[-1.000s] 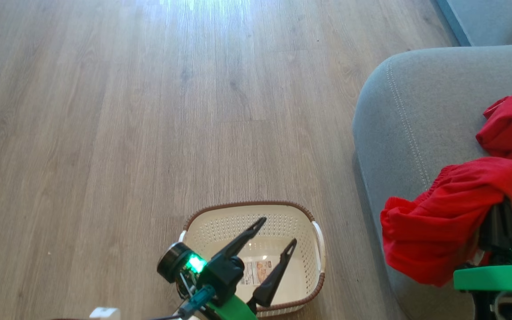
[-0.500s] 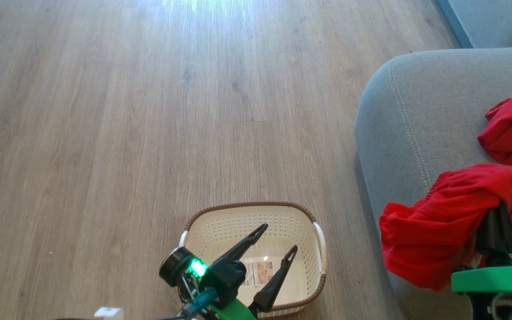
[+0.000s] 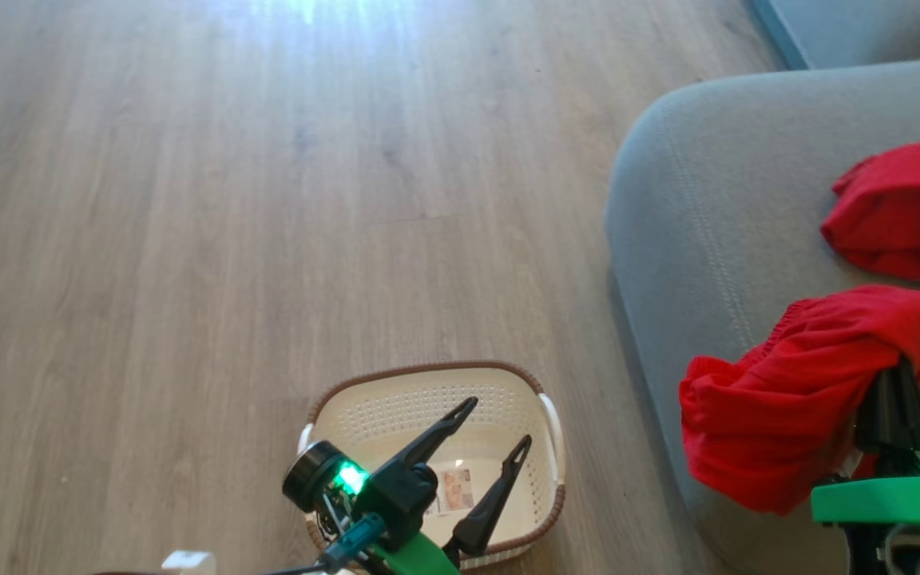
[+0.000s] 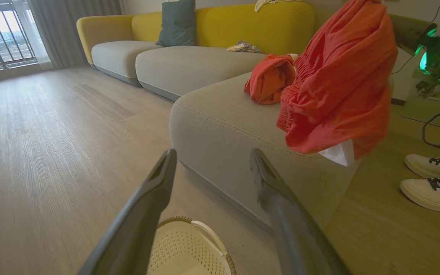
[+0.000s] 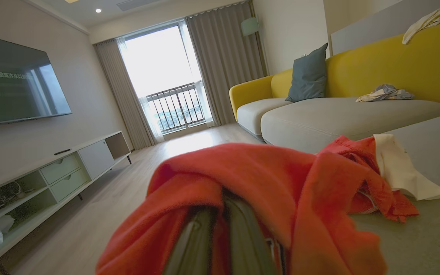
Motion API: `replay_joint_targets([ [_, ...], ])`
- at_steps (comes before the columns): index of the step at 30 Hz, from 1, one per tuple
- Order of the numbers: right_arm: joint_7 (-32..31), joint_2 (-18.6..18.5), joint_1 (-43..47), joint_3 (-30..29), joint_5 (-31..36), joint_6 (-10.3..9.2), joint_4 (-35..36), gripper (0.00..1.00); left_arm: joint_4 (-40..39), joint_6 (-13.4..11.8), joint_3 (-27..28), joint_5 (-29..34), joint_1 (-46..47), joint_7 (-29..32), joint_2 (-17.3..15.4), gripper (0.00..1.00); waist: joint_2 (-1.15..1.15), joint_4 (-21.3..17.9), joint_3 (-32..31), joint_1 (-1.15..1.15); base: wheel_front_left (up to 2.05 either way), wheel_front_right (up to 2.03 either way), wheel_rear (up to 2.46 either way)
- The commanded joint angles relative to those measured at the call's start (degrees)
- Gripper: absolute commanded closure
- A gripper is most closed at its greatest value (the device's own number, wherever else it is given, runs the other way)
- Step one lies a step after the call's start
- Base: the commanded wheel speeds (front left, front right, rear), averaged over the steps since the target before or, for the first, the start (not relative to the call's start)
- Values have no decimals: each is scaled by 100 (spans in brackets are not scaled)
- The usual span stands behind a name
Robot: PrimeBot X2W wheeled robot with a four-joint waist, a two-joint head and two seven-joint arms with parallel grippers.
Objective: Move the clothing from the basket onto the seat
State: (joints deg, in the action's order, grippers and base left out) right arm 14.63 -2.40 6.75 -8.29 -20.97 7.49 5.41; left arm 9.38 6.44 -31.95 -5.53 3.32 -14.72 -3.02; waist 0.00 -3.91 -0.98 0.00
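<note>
My right gripper (image 3: 898, 375) is shut on a red garment (image 3: 787, 399) that drapes over its fingers above the grey seat's (image 3: 699, 239) front edge; the same garment (image 4: 338, 84) hangs in the left wrist view and covers the fingers (image 5: 220, 229) in the right wrist view. A second red garment (image 3: 895, 212) lies bunched on the seat further back, its white trim (image 5: 399, 168) showing. The cream basket (image 3: 540, 415) stands on the floor with no clothing in it. My left gripper (image 3: 496, 419) hovers open over the basket (image 4: 189, 248).
Wood floor (image 3: 228, 200) spreads to the left and ahead. A yellow-backed sofa (image 4: 243, 26) with a grey-blue pillow (image 4: 178, 21) continues behind the seat. A person's white shoes (image 4: 430, 183) stand at the right. A TV cabinet (image 5: 44, 172) lines the left wall.
The head camera has shifted, so the basket and seat sit further left in the picture. Both grippers keep their pose; the red garment stays held.
</note>
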Motion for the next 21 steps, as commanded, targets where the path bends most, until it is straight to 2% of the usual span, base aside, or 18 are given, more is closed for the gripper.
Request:
replay_joint_targets([
  [1,37,-48,-175,125,39,0,243,100,-243,7,173,9,157,-28,14,0,0,-178,37,0,0,0,0],
  [21,37,-48,-354,125,82,0,434,100,-401,-62,152,11,486,-28,14,0,0,-1998,409,0,0,0,0],
])
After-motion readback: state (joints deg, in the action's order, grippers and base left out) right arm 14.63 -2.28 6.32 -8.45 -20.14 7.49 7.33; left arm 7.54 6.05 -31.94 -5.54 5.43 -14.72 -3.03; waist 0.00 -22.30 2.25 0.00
